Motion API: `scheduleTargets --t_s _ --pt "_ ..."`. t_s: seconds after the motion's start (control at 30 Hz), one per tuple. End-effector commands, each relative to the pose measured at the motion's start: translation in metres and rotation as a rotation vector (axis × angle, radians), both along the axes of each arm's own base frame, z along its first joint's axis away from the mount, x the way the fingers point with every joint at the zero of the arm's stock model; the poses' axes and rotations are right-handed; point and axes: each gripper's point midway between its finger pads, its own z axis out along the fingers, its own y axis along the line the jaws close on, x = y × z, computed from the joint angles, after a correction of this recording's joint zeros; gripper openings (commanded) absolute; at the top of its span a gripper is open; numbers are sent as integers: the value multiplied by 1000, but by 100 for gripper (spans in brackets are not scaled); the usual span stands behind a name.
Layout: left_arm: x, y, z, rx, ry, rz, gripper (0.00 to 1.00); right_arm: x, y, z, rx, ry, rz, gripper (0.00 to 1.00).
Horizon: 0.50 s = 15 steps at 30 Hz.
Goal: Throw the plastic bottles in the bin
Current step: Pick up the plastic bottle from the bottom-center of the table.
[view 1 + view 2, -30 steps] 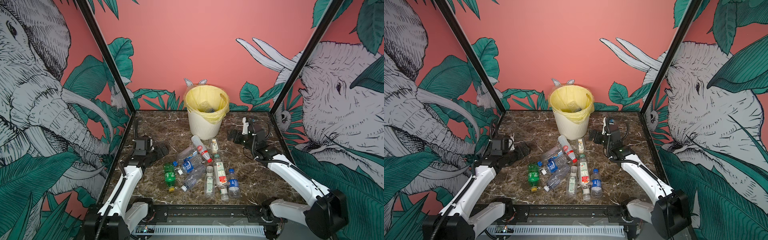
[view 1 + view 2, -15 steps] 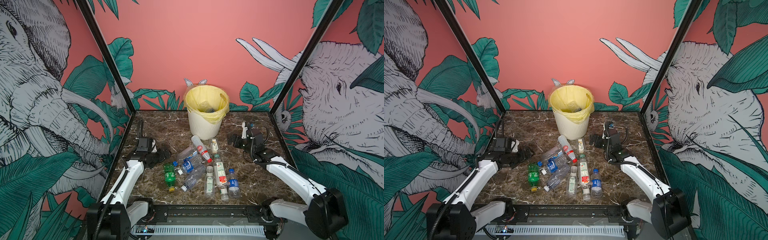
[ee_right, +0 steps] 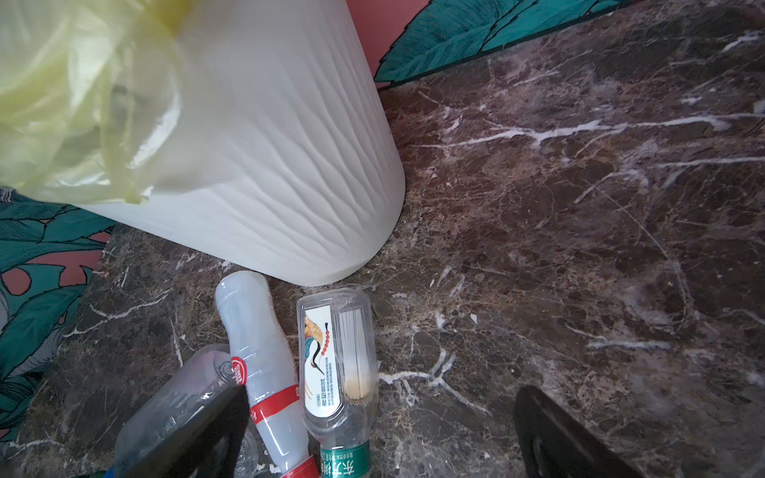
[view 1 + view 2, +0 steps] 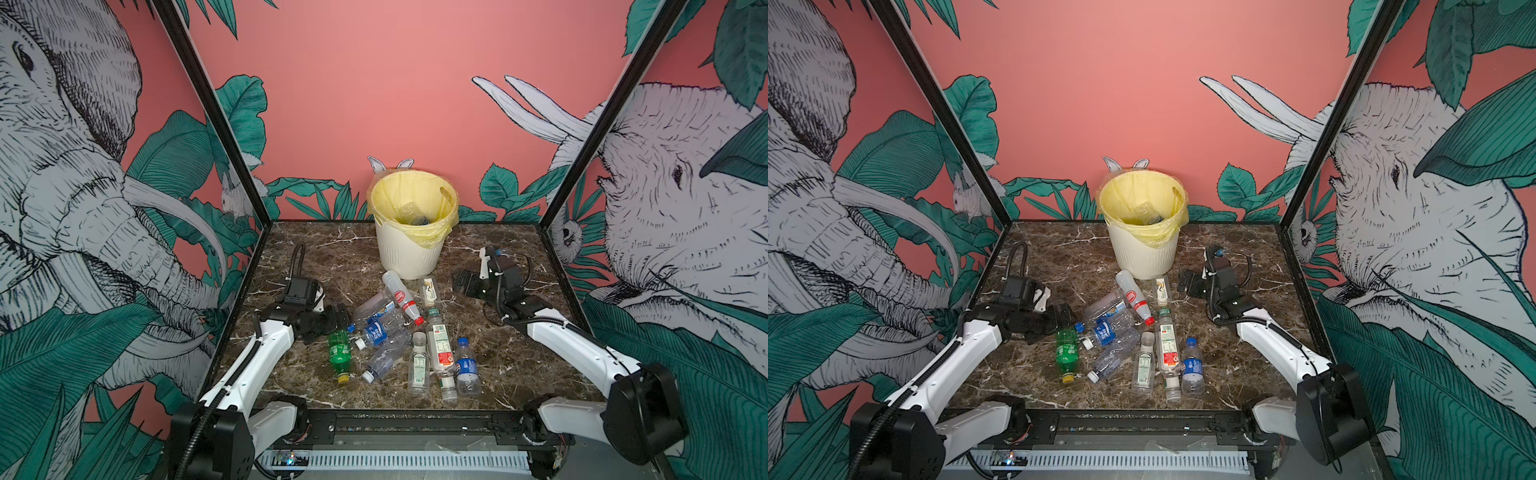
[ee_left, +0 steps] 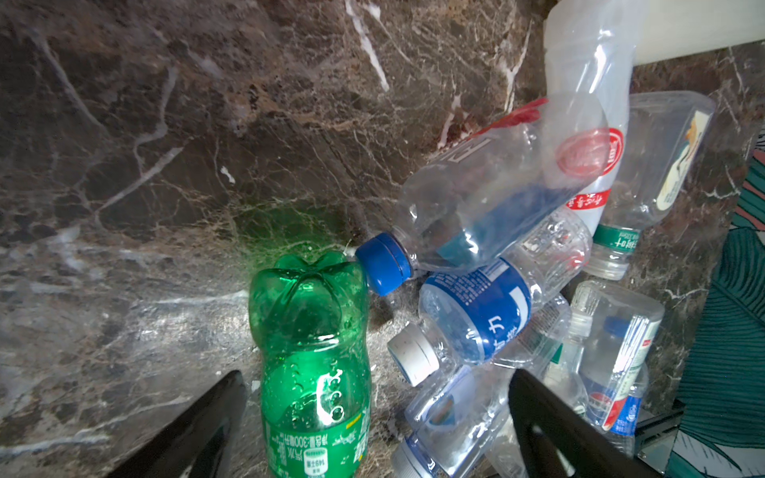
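both top views look down from high at the front toward the back wall (image 4: 1142, 83), whole marble table (image 4: 316, 257) in frame, near-identical. left wrist cam sits close over the bottle pile (image 5: 476, 310); right wrist cam close by the bin (image 3: 269, 165) foot. both wrist views share the red-labelled bottle (image 5: 588, 62).

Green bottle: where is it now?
In both top views the green bottle lies on the left edge of the pile, right by the left gripper, its base beside a blue cap.

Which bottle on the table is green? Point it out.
The green bottle with the yellow cap, lying on its side next to the left gripper. The other bottles on the table are clear or whitish.
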Motion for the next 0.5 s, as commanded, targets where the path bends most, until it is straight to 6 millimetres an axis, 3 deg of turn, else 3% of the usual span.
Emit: scheduleTargets --t_s 0.0,0.3,0.47 --pt "-16 9 -10 65 45 -4 99 10 6 12 48 -23 5 99" --pt "-26 23 -8 161 101 -9 99 13 10 11 58 4 17 99" --pt "-36 19 -15 155 134 -48 99 13 7 12 43 9 18 99"
